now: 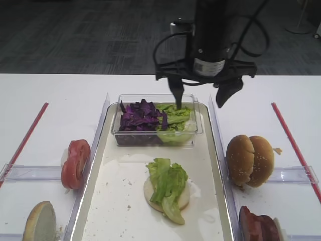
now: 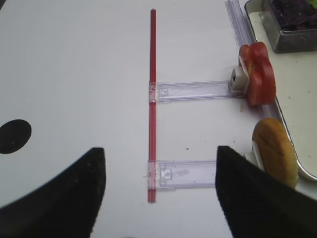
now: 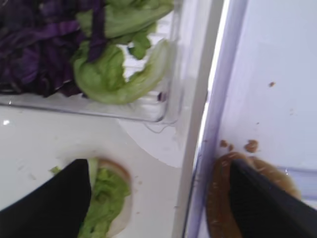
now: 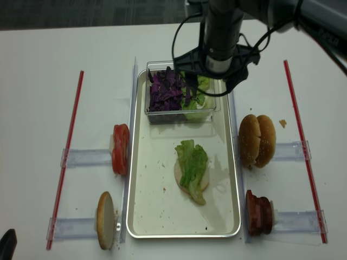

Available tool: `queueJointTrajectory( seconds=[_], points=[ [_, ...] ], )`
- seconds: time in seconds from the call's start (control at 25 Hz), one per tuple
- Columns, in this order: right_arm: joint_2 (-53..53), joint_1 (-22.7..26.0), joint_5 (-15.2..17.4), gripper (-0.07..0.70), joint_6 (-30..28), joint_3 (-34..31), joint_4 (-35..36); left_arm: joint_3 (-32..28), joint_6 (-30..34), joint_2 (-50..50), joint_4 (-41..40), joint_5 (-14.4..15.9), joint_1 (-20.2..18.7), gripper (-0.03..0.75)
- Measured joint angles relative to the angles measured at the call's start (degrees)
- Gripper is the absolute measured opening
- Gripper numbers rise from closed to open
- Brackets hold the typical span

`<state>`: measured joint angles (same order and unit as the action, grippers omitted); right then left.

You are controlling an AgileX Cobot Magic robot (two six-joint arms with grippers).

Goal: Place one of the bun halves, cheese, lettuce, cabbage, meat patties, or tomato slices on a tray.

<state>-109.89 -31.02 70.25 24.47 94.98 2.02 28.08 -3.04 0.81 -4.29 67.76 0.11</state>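
Observation:
On the cream tray (image 1: 118,201) lies a bun half (image 1: 149,195) with a lettuce leaf (image 1: 168,182) draped over it. My right gripper (image 1: 200,98) hangs open and empty above the tray's far right rim, beside the clear box; in the right wrist view it (image 3: 158,208) straddles that rim. More lettuce (image 1: 175,118) and purple cabbage (image 1: 140,116) fill the box. Two bun halves (image 1: 250,159) and meat patties (image 1: 258,226) stand right of the tray, tomato slices (image 1: 75,163) and another bun half (image 1: 40,222) left. Cheese is out of view. My left gripper (image 2: 161,198) is open over bare table.
The clear plastic box (image 1: 155,138) sits across the tray's far end. Clear plastic holders (image 1: 30,172) carry the food on both sides of the tray. Red strips (image 1: 25,138) run along the outer left and right (image 1: 293,145). Crumbs dot the tray.

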Motion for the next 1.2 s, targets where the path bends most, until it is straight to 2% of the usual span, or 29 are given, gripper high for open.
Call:
queueJointTrajectory(
  seconds=[0.4,0.64,0.84,1.2],
  points=[
    [0.00,19.93,0.00,0.591,-11.55,0.00,-0.32,0.00,0.00,0.00,0.00,0.00,0.00,0.438],
    [0.00,28.94,0.00,0.591,-15.80,0.00,-0.91,0.00,0.00,0.00,0.00,0.00,0.00,0.438],
    [0.00,30.13,0.13,0.591,-17.38,0.00,-3.11,0.00,0.00,0.00,0.00,0.00,0.00,0.438],
    [0.00,30.13,0.17,0.591,-17.75,0.00,-2.02,0.00,0.00,0.00,0.00,0.00,0.00,0.438]
  ],
)
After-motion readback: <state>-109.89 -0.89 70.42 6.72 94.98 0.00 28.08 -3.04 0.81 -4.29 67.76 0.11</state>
